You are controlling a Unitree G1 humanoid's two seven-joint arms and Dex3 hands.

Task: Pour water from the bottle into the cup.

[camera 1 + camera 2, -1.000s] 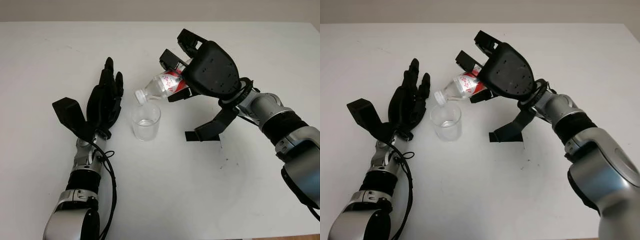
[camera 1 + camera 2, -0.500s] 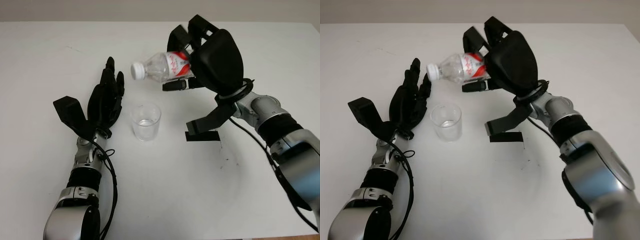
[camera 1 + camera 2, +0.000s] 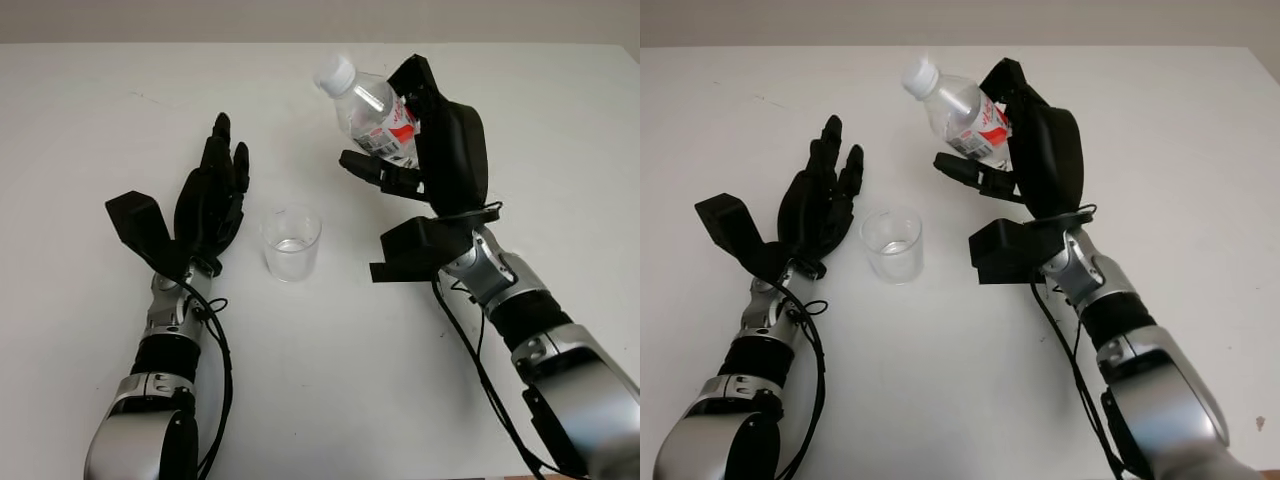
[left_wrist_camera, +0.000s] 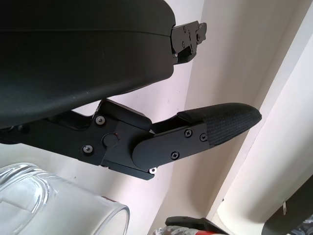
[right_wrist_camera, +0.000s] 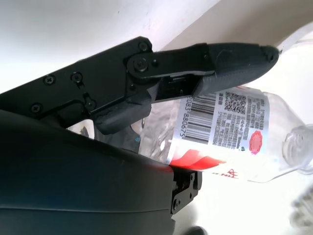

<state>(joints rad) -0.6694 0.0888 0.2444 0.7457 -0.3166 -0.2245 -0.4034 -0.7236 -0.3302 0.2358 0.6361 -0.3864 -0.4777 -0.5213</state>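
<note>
A clear plastic cup (image 3: 292, 243) stands upright on the white table with a little water at its bottom. My right hand (image 3: 415, 150) is shut on a clear water bottle (image 3: 372, 112) with a red and white label, held above the table to the right of the cup. The bottle is tilted with its white-capped neck pointing up and to the left. In the right wrist view the fingers (image 5: 195, 63) wrap the bottle (image 5: 230, 132) over its barcode label. My left hand (image 3: 210, 195) is open just left of the cup, and the cup's rim (image 4: 58, 205) lies close beside it.
The white table (image 3: 330, 380) stretches all around the cup, and a pale wall runs along its far edge. My two forearms come in from the bottom corners.
The right hand has lifted and tipped the bottle back from lying over the cup with its mouth down to a neck-up tilt, moving right and up. The left hand has stayed put.
</note>
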